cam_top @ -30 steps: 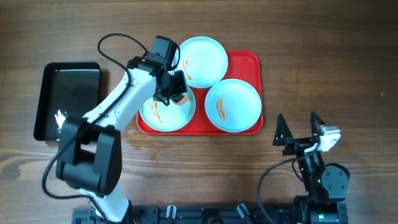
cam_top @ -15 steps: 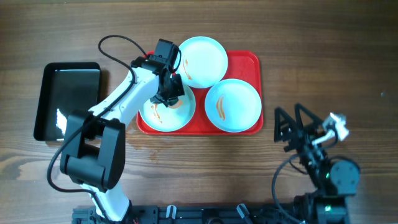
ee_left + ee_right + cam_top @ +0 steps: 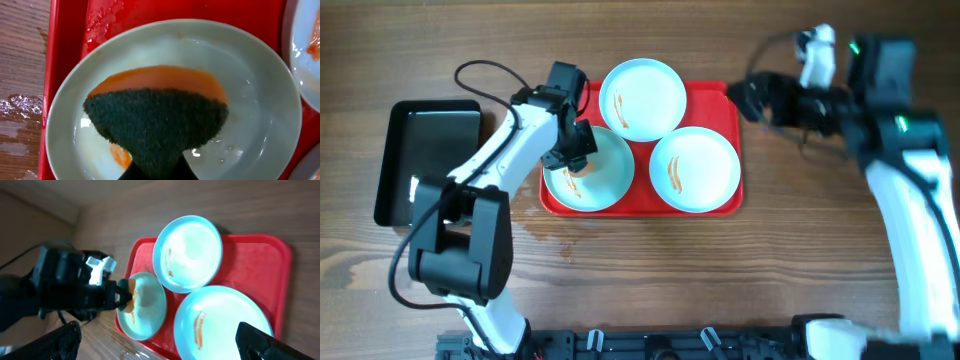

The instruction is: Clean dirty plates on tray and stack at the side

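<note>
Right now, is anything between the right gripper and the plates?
Nothing visible blocks the back plate or the right plate from the right gripper, open beside the tray. The left gripper holds a sponge on the third plate.

Right end effector [image 3: 752,97] swung from near table edge up beside tray [image 3: 710,105].

My left arm [image 3: 510,155] reaches from the lower left to centre-left of the frame, wrist bent down, jaws pinched tight on a sponge [image 3: 155,120]. My right arm [image 3: 905,190] runs up the right edge, wrist turned leftward at upper right, jaws spread wide, holding nothing.
</note>
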### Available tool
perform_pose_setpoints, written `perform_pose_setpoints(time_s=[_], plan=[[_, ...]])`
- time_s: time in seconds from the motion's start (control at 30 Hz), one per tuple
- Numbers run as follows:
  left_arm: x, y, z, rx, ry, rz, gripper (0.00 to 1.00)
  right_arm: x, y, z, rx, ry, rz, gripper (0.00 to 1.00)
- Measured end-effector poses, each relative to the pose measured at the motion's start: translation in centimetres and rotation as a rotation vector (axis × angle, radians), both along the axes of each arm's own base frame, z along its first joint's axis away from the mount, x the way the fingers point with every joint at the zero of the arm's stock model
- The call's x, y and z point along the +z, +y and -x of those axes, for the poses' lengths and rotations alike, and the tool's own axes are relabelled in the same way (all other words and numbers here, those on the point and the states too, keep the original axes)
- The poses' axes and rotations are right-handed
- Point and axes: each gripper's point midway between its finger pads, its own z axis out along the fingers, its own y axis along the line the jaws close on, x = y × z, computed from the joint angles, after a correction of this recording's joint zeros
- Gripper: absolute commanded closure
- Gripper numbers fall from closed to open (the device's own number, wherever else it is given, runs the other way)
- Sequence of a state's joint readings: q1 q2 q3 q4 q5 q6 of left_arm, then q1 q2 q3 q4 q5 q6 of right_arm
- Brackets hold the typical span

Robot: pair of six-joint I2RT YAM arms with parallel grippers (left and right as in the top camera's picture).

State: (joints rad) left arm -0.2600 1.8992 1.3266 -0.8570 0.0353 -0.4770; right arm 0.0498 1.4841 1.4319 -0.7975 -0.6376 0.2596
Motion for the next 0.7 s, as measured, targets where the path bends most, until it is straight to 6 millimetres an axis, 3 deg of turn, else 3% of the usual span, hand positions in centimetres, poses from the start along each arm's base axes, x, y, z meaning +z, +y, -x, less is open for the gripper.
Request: perform_pose_setpoints(time_s=[0.07, 0.1, 0.17, 0.3, 0.4, 0.57, 0.7], plan=[[0.0, -0.4, 0.1, -0.003, 0.005, 0.022, 0.96, -1.3, 0.8, -1.3, -0.009, 0.066, -0.035, 0.00], [0.0, -0.7, 0.2, -0.007, 0.011, 0.042, 0.96, -3.4, 1.2, -1.7, -0.040, 0.168, -0.065, 0.00], [0.1, -1.1, 0.3, -0.016, 0.017, 0.064, 0.96, -5.4, 1.7, -2.1, -0.051, 0.269, -0.117, 0.00], [0.1, -1.5, 0.5, -0.034, 0.025, 0.085, 0.96, -9.4, 3.9, -3.2, 0.007, 0.381, -0.190, 0.00], [0.1, -1.6, 0.5, -0.039, 0.024, 0.091, 0.96, -11.0, 6.3, -3.2, 0.086, 0.386, -0.194, 0.00], [0.2, -1.8, 0.5, -0.042, 0.023, 0.097, 0.96, -12.3, 11.6, -1.8, 0.141, 0.361, -0.085, 0.00], [0.2, -1.8, 0.5, -0.042, 0.023, 0.098, 0.96, -14.9, 13.6, -1.1, -0.041, 0.366, 0.129, 0.00]])
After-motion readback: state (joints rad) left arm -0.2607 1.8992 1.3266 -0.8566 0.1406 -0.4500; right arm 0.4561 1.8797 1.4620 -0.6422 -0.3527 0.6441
